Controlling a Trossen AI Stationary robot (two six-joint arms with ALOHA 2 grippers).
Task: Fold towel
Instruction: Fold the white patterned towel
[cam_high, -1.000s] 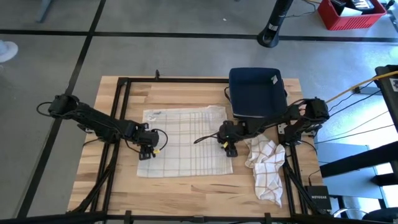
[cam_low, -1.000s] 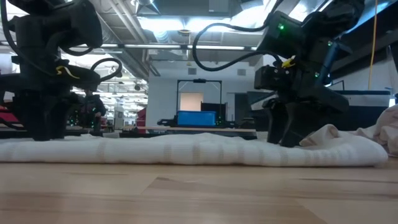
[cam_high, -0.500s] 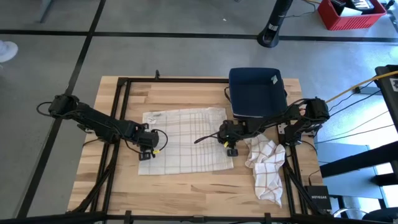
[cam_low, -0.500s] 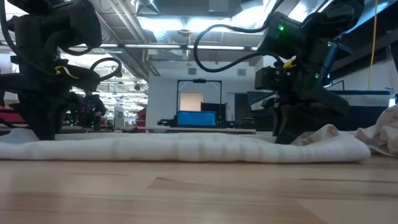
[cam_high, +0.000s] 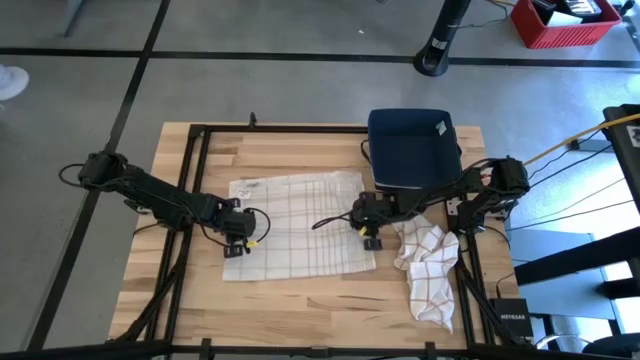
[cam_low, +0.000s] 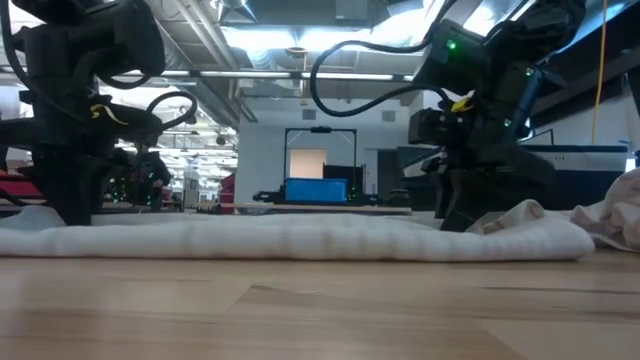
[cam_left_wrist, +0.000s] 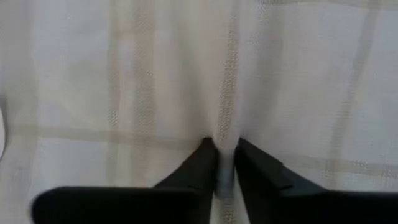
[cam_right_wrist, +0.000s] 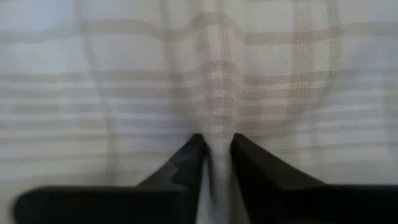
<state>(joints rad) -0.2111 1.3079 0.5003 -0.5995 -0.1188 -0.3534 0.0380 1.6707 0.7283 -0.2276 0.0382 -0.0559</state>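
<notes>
A white towel with thin beige checks (cam_high: 300, 225) lies spread flat on the wooden table (cam_high: 300, 310); the low view shows it as a low band (cam_low: 300, 240). My left gripper (cam_high: 238, 245) stands just inside the towel's left edge, toward its near-left corner, shut on the cloth. My right gripper (cam_high: 371, 238) stands on the towel's right edge, about midway along it, also shut on the cloth. Both wrist views look straight down on the checked cloth. My left gripper (cam_left_wrist: 225, 146) pinches a narrow raised ridge of cloth (cam_left_wrist: 227, 121) between its two fingers, from above, pointing down. The rest of the towel lies on the table around it. My right gripper (cam_right_wrist: 216, 140) pinches a puckered ridge of cloth (cam_right_wrist: 214, 115) between its two fingers, from above, pointing down. Creases run out from the pinch; the towel around it rests on the table.
A dark blue bin (cam_high: 412, 150) stands at the far right, close behind my right arm. A second checked towel (cam_high: 427, 270) lies crumpled to the right of the spread one, near the table's right edge. Bare wood shows along the near edge.
Both grippers have shut on the towel, each gathering a small ridge of cloth. The towel's near edge has drawn a little toward the far side, most at its near-right corner; the rest has stayed flat.
</notes>
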